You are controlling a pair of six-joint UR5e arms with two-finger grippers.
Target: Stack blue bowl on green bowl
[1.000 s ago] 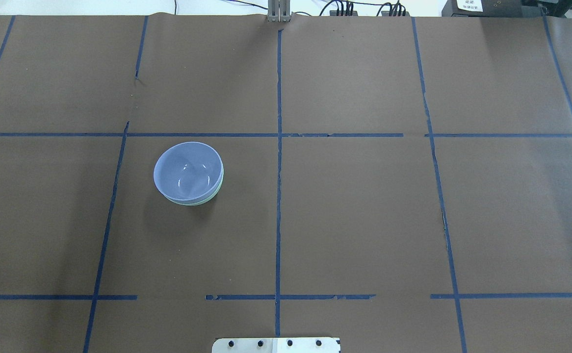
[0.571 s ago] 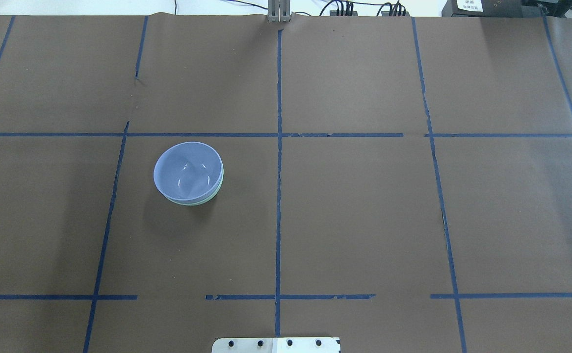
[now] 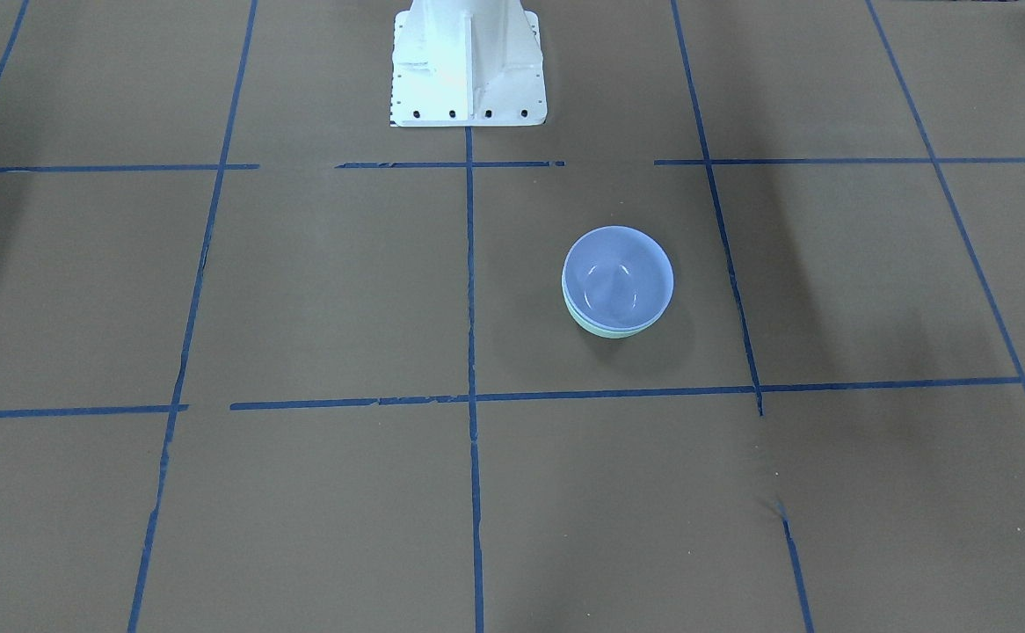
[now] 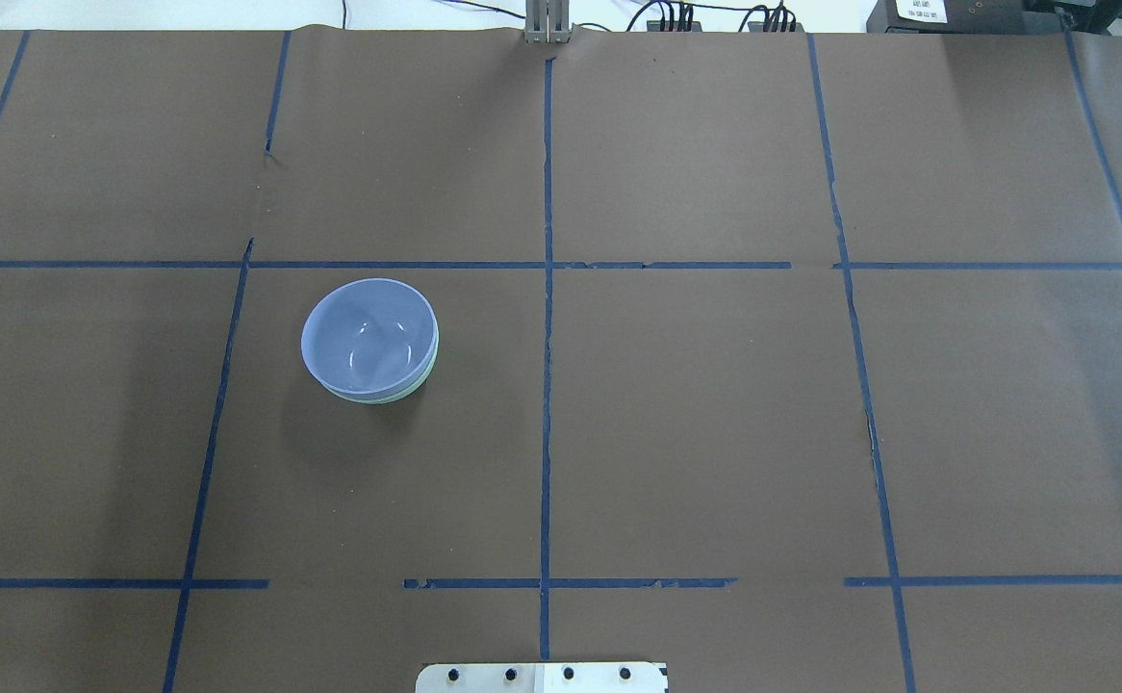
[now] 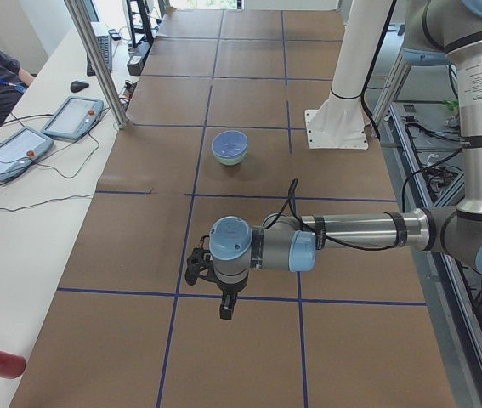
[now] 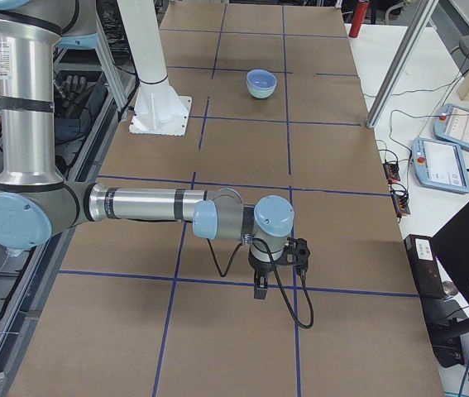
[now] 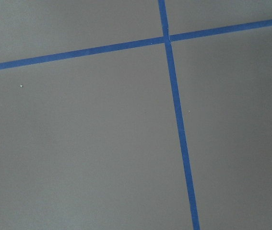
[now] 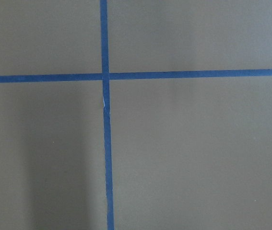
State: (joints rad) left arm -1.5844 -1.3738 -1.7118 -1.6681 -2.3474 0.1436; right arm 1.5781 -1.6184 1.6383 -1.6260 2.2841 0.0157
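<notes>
Left gripper (image 5: 225,313) points down over a blue tape line (image 5: 351,301) on the worktop (image 5: 249,357), well away from the bowls; open or closed, can't tell from this angle. Same for the right gripper (image 6: 260,291) at the far end. Mid-worktop, the blue bowl (image 4: 366,332) sits upright, nested in the green bowl (image 4: 393,397), with just a green sliver showing. The white pedestal (image 3: 467,61) stands near them, and a tablet (image 5: 11,151) lies on the side bench.
</notes>
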